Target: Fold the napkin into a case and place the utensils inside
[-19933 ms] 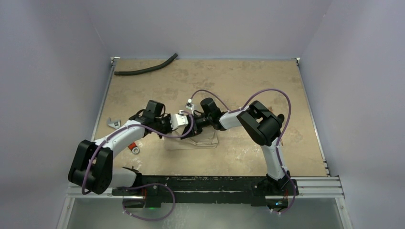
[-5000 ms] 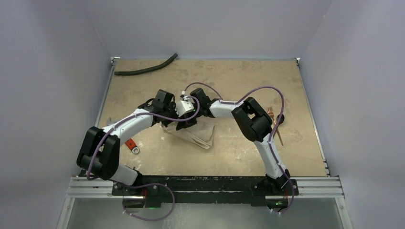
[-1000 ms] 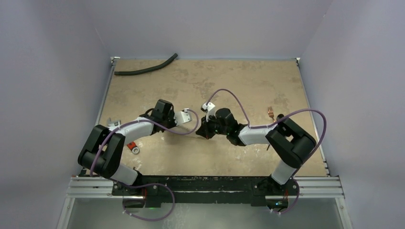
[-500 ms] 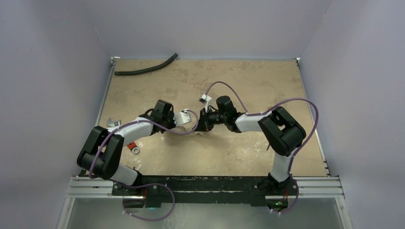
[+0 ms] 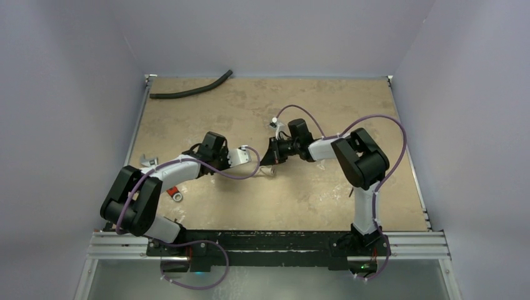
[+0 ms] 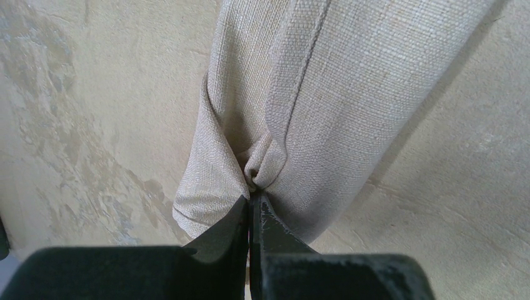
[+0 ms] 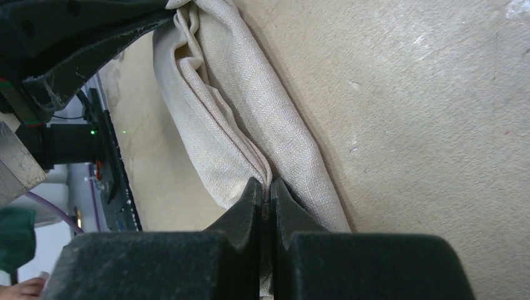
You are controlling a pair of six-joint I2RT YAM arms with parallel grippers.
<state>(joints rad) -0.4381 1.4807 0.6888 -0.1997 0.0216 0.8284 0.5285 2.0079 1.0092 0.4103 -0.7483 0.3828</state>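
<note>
The napkin (image 6: 312,94) is a beige cloth bunched into a long folded roll, lying on the tan tabletop between my two grippers. My left gripper (image 6: 252,197) is shut on a pinch of cloth near one end. My right gripper (image 7: 269,187) is shut on the folds near the other end (image 7: 250,112). In the top view the left gripper (image 5: 250,164) and right gripper (image 5: 267,161) nearly meet at the table's middle, and the cloth barely shows there. The fork and spoon are hidden behind my right arm's elbow (image 5: 359,156).
A long black curved hose (image 5: 190,90) lies at the back left. A small silvery tool (image 5: 147,162) and a red-handled item (image 5: 172,190) lie by the left edge, next to my left arm. Grey walls surround the table.
My right gripper has moved back and slightly right with the cloth in it, and its elbow has swung left over the utensils. My left arm has barely moved.
</note>
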